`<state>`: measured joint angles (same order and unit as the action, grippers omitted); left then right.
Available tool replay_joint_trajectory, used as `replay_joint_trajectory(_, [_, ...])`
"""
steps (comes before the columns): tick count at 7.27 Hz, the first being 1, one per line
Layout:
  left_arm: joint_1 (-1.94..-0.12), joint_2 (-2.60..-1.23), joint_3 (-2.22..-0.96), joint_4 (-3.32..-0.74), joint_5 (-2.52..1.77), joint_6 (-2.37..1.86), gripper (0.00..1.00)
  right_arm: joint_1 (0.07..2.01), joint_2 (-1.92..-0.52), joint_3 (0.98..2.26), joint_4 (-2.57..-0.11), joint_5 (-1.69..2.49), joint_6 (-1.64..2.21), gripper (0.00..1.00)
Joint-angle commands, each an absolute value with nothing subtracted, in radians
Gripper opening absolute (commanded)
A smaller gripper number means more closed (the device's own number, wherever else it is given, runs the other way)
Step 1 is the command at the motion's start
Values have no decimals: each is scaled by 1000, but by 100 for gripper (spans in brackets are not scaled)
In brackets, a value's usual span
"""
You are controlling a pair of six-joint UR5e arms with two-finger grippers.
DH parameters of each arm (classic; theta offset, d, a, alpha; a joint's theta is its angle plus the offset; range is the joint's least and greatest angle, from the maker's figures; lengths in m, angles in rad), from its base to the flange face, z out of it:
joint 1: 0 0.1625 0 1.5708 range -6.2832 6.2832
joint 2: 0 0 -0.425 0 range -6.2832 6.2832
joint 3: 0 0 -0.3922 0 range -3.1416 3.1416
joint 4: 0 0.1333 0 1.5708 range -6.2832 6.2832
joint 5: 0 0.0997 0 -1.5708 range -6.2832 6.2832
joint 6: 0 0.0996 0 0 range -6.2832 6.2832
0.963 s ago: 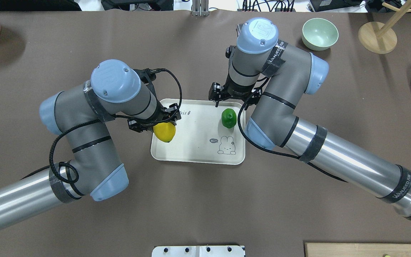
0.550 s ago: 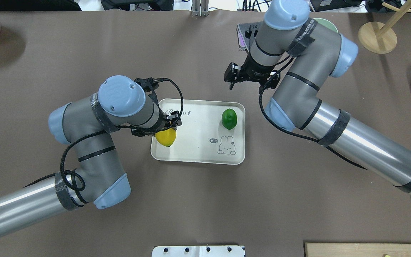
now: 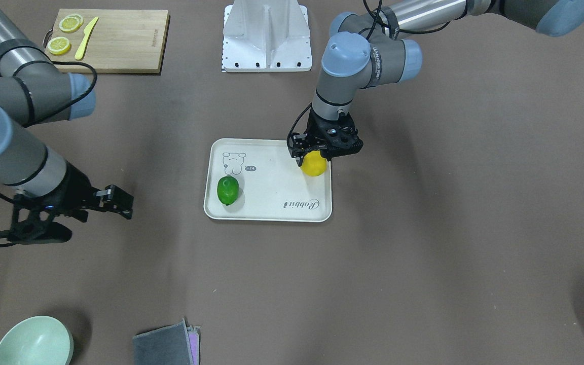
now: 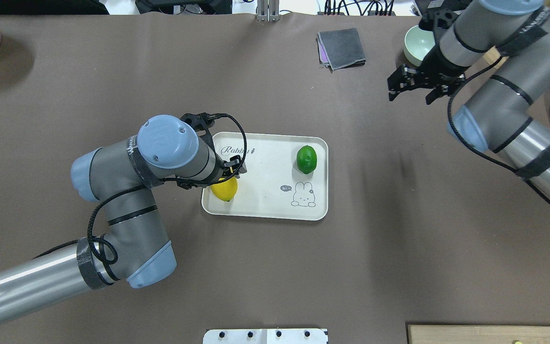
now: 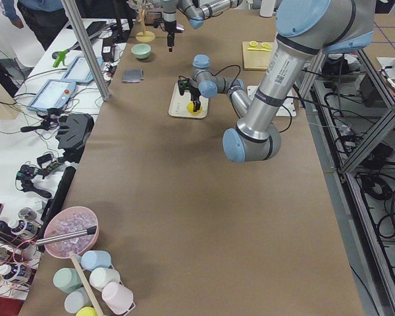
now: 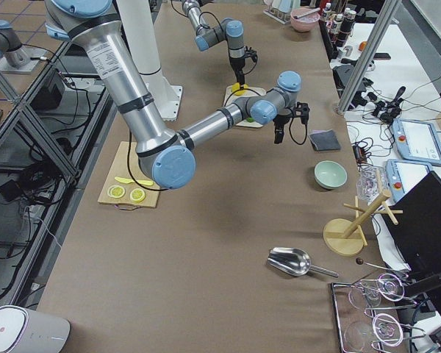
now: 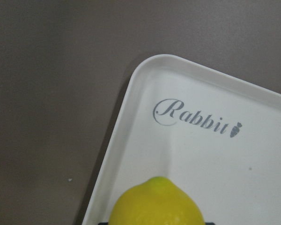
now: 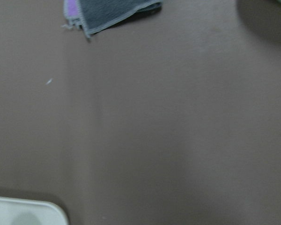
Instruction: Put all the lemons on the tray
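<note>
Releasing the yellow lemon (image 3: 314,166) at a corner of the tray (image 3: 271,187).
Front view: left gripper (image 3: 318,153) opening around the yellow lemon at the tray's upper right; green lemon (image 3: 228,189) lies on its left side. Overhead: right gripper (image 4: 408,97), fingers apart, hangs at upper right, well apart from the tray. Left wrist: yellow lemon at bottom centre, below the "Rabbit" script (image 7: 194,119).

table (image 4: 275,267): brown mat | frame: aluminium posts (image 5: 85,49) | floor (image 5: 392,36): tiles (reddish-brown)
</note>
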<state>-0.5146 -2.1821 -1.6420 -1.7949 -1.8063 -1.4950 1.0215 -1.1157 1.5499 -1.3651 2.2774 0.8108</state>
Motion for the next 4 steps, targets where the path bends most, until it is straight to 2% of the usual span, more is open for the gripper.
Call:
replay_joint_trajectory(1, [-514,-2178,-1678,-1784,-1807,-1496,98,1125,-1271,1610,-1348,2307,627,100])
replay_joint_trajectory(4, [-587,-2155,-1865,-1584,-1848,-1456,98,1302,-1460,1631,-1327,2355,366,100])
